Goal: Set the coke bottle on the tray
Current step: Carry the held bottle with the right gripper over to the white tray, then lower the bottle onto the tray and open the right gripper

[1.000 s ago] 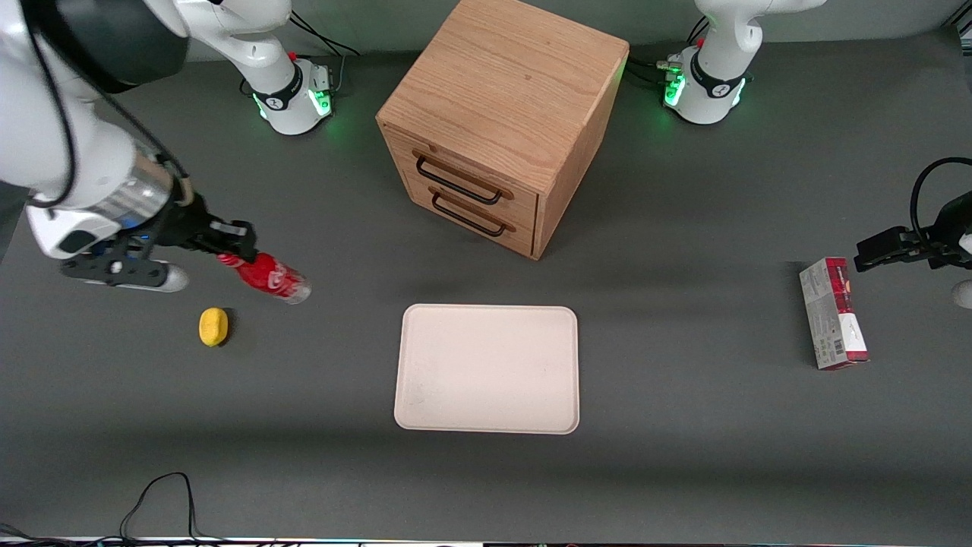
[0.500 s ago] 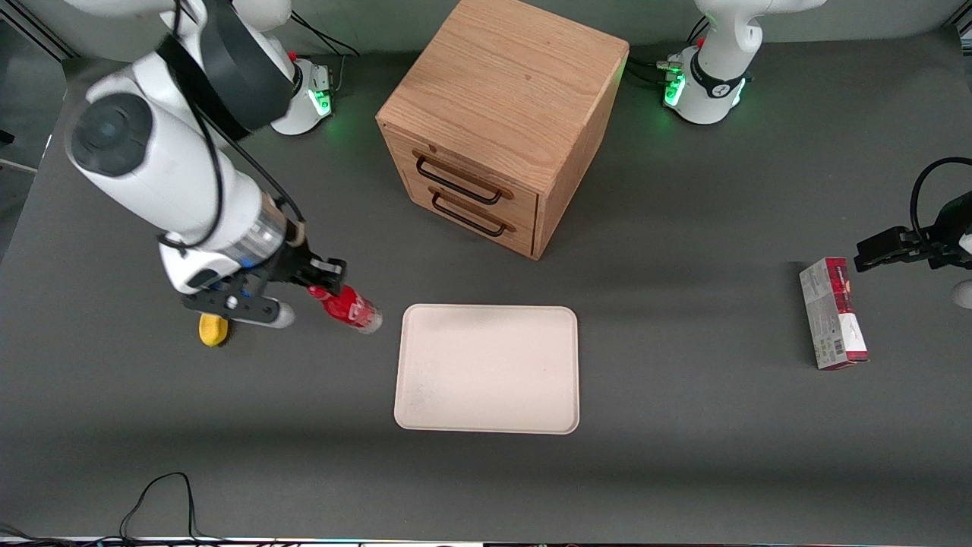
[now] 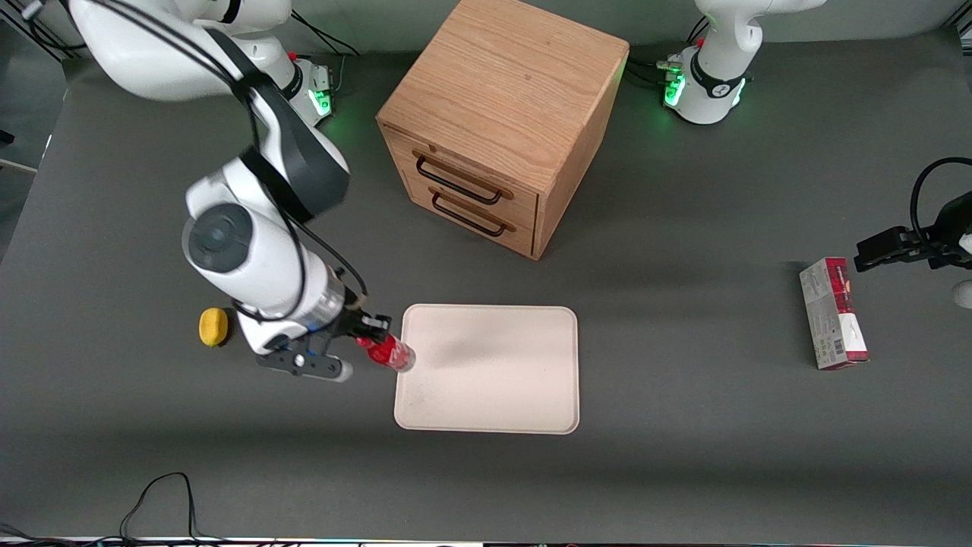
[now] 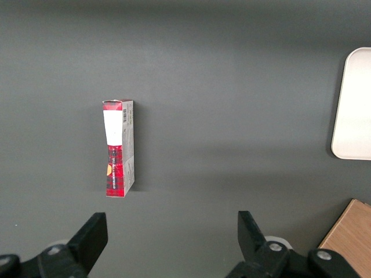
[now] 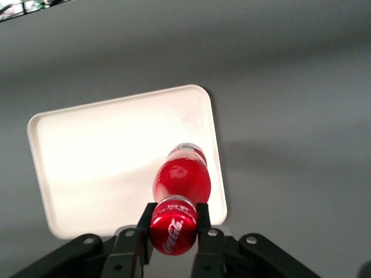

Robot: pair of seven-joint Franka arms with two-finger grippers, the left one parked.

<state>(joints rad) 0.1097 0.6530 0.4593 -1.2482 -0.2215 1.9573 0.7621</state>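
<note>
My gripper (image 3: 373,336) is shut on the cap end of the small red coke bottle (image 3: 390,354) and holds it in the air, tilted, its clear base over the working-arm-end edge of the cream-white tray (image 3: 524,403). In the right wrist view the gripper (image 5: 173,223) has its two black fingers (image 5: 145,223) pressed on either side of the bottle's (image 5: 181,180) red cap, with the tray (image 5: 93,162) below the bottle's base.
A yellow lemon (image 3: 213,326) lies on the table beside the arm, toward the working arm's end. A wooden drawer cabinet (image 3: 497,121) stands farther from the camera than the tray. A red-and-grey carton (image 3: 832,313) lies toward the parked arm's end and shows in the left wrist view (image 4: 119,148).
The gripper has carried the bottle from beside the lemon toward the tray and nearer the camera; the bottle's base now hangs over the tray's edge. The lemon is uncovered again.
</note>
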